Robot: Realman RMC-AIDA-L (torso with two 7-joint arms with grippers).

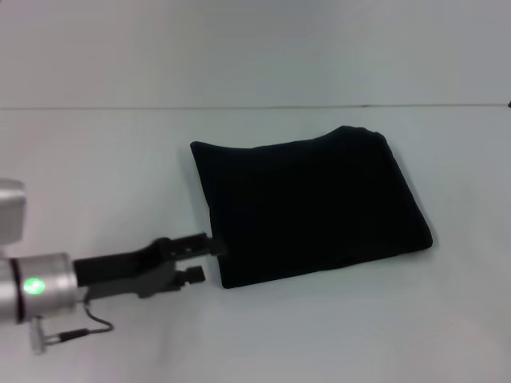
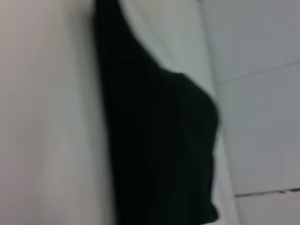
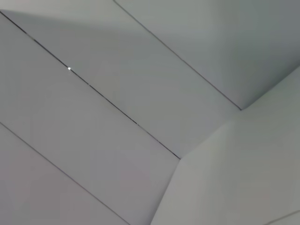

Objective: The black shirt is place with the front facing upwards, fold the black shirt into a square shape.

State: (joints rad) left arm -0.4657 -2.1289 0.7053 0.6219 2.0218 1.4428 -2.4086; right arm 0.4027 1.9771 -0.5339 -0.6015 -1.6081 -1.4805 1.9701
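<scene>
Table (image 1: 120, 159): plain white, flat. Only item lying on it is the black shirt (image 1: 307, 203), folded into a rough rectangle, right of centre, flat on the surface, no print visible. Far table edge meets a pale wall.

The left arm (image 1: 40, 287) is a silver cylinder with 1 green light and a dark ring. Its left gripper (image 1: 204, 259) is black with 2 thin fingers. A thin black cable hangs under the wrist.

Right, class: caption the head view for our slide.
Left gripper open beside the folded black shirt on the white table.
</scene>
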